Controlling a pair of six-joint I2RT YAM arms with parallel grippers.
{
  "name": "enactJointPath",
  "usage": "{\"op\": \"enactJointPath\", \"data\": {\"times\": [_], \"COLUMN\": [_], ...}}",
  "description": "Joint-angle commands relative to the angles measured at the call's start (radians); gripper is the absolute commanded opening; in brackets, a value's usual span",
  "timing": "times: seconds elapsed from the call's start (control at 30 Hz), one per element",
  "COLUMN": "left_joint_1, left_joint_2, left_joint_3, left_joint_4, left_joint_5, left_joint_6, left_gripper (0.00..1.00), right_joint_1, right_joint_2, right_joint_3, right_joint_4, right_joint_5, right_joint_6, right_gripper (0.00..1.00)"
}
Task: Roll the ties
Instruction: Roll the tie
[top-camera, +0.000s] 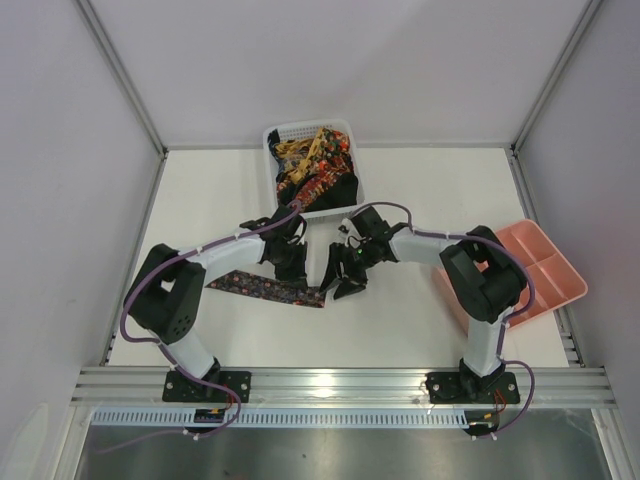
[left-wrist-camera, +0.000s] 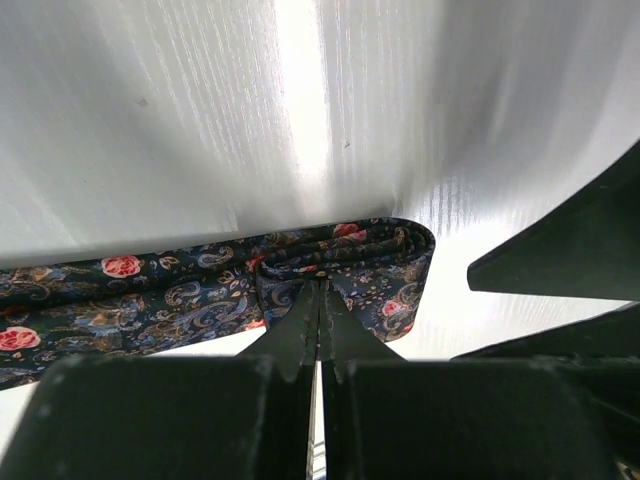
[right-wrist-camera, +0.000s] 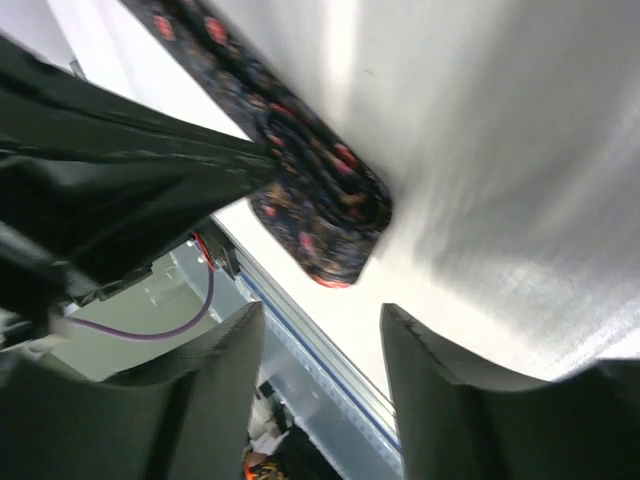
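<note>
The left gripper is clamped shut on the patterned tie, pinching its half-rolled right end, which lies mid-table. The right gripper stands with jaws apart just right of that roll, holding nothing. More ties fill the far basket.

A white mesh basket stands at the middle of the far edge of a white bench, which is closed in by pale grey wall panels at the back and on both sides. A pink compartment tray lies at the bench's right edge, well apart from the basket, and a ribbed aluminium rail runs along the near edge.
</note>
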Motion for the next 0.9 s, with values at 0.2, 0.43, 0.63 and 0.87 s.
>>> {"op": "enactJointPath", "data": {"times": [0.2,0.43,0.63,0.87], "left_joint_1": [0.008,0.013,0.016,0.014], "left_joint_2": [0.005,-0.007,-0.009,-0.015], "left_joint_3": [-0.002,-0.026,-0.031,-0.026], "left_joint_4": [0.027,0.042,0.056,0.058], "left_joint_5": [-0.03,-0.035,-0.024,-0.024], "left_joint_6": [0.035,0.033,0.027,0.026], "left_gripper": [0.01,0.01,0.0,0.01], "right_joint_1": [0.002,0.017,0.039,0.042], "right_joint_2": [0.045,0.105,0.133,0.153], "right_joint_3": [-0.043,-0.034,-0.034,-0.014], "right_joint_4": [0.108,0.19,0.213,0.184], "right_joint_5": [-0.009,-0.047,-0.034,0.006], "right_joint_6": [0.033,0.132,0.192,0.188], "right_gripper": [0.7,0.66,0.62,0.48]}}
